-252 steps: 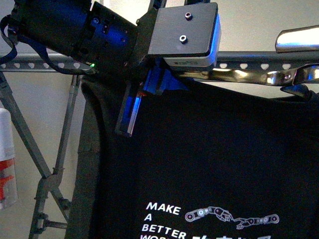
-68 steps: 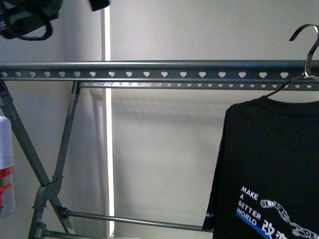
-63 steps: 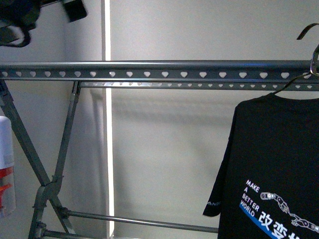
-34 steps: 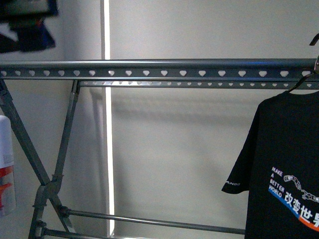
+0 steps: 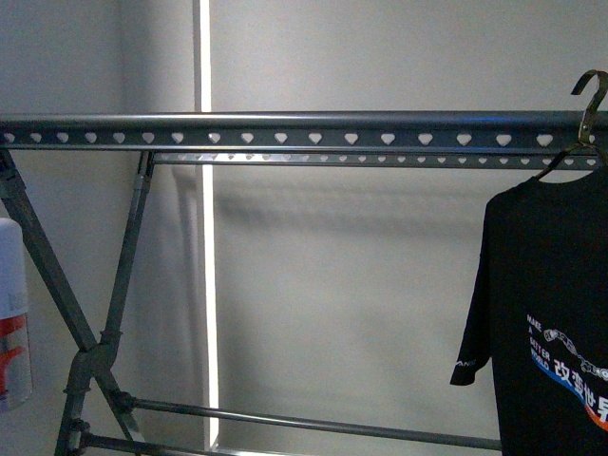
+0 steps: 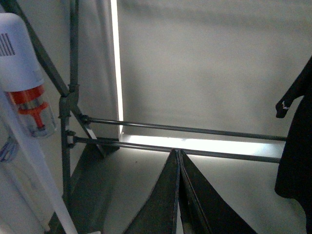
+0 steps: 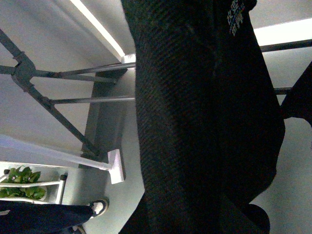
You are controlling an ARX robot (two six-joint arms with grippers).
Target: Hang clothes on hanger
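The black T-shirt [image 5: 551, 313] with white print and a blue stripe hangs on a thin wire coat hanger [image 5: 581, 123] at the far right of the front view. The coat hanger's hook stands by the grey rack's rail [image 5: 285, 128], which has a row of heart-shaped holes. No gripper shows in the front view. In the left wrist view my left gripper [image 6: 177, 158] is shut and empty, low by the rack's lower bars [image 6: 185, 129]; the shirt's sleeve [image 6: 295, 141] hangs apart from it. In the right wrist view black shirt cloth [image 7: 204, 122] fills the middle of the frame; my right gripper is shut on it, jaws hidden.
The rack's crossed legs [image 5: 90, 323] stand at the left. A white and orange cylinder [image 5: 11, 313] stands at the left edge, also in the left wrist view [image 6: 22, 78]. The right wrist view shows a white floor stand [image 7: 114, 168], a plant [image 7: 22, 183] and a person's shoe [image 7: 97, 207].
The lower part of the shirt on its coat hanger has swung right. The left arm, seen at the top left earlier, has left the front view.
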